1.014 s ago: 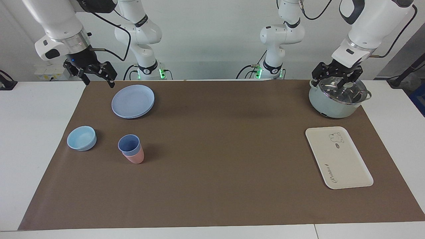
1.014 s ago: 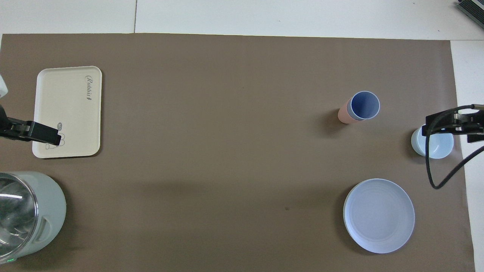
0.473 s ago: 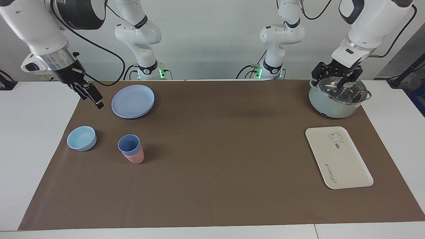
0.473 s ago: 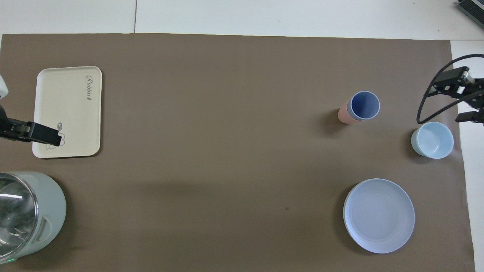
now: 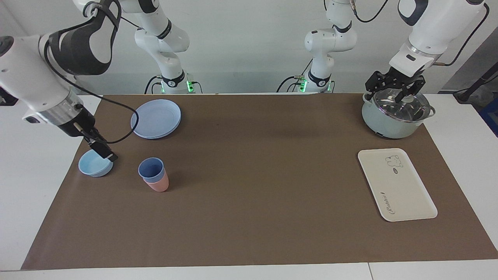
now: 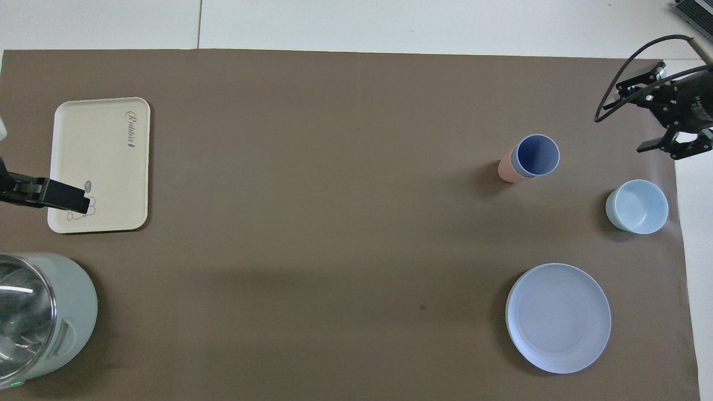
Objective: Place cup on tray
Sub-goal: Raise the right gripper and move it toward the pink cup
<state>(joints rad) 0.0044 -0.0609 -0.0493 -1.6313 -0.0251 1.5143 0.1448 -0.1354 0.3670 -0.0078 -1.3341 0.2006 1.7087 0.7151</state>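
The cup [image 5: 151,169] stands upright, nested in a pink cup [image 5: 158,185], toward the right arm's end of the table [image 5: 249,202] (about midway between its two long edges). The tray [image 5: 396,184] lies flat near the left arm's end, well apart from the cup. The right claw [image 6: 654,114] hangs over the brown mat's edge near the light-blue bowl [image 5: 95,162], fingers spread and empty. The left claw [image 5: 394,88], open too, waits over the tray.
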